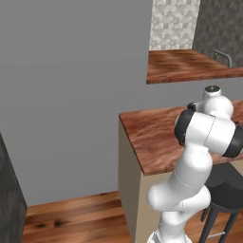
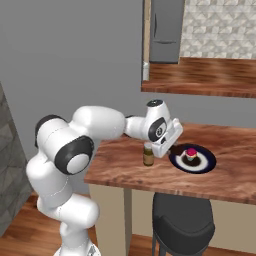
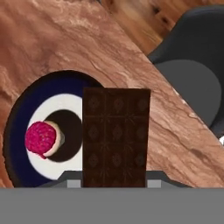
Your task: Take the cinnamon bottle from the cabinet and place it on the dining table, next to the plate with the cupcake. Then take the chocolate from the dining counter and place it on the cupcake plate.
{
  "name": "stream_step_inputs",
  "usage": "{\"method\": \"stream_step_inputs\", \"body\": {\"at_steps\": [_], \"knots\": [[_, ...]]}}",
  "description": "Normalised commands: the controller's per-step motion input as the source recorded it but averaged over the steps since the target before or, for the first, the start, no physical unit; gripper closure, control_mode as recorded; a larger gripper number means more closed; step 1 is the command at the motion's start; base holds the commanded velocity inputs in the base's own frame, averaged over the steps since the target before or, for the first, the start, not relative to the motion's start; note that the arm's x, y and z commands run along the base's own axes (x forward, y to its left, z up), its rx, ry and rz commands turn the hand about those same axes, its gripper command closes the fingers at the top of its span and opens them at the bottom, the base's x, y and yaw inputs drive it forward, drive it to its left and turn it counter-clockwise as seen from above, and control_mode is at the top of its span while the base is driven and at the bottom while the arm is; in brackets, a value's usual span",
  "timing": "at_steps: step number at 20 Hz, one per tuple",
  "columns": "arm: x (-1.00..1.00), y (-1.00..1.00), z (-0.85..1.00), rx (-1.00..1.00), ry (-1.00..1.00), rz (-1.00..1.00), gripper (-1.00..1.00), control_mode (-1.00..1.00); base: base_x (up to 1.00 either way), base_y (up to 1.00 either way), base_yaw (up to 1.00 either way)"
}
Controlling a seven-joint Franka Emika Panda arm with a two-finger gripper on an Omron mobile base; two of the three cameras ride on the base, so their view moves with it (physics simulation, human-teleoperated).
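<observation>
My gripper (image 2: pixel 167 148) is shut on the chocolate (image 3: pixel 116 138), a flat dark-brown bar that stands upright between the fingers in the hand view. It hovers over the left edge of the dark cupcake plate (image 3: pixel 19 113) (image 2: pixel 206 163). The red-topped cupcake (image 3: pixel 40 139) (image 2: pixel 191 153) sits in the plate's middle. The cinnamon bottle (image 2: pixel 148 155) stands upright on the dining table (image 2: pixel 120 165) (image 1: pixel 152 142), just left of the plate and beside the hand. This reddish-brown wood top is also the dining counter. The cabinet is out of view.
A dark round stool (image 2: pixel 182 220) (image 1: pixel 225 190) (image 3: pixel 192 83) stands under the table's near edge. A second wood counter (image 2: pixel 200 80) (image 1: pixel 190 64) runs behind, past a grey wall (image 1: pixel 71 95). Wood floor (image 1: pixel 71 218) lies left of the table's end.
</observation>
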Motion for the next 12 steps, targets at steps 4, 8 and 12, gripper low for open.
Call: {"method": "stream_step_inputs", "body": {"at_steps": [4, 8, 12], "knots": [[0.03, -0.19, -0.2, -0.02, 0.0, 0.06, 1.0, -1.0, 0.0, 0.0, 0.0], [0.07, -0.08, -0.13, 0.0, 0.0, 0.02, 1.0, -1.0, 0.0, 0.0, 0.0], [0.21, -0.09, -0.03, 0.0, -0.01, 0.0, 1.0, -1.0, 0.0, 0.0, 0.0]]}}
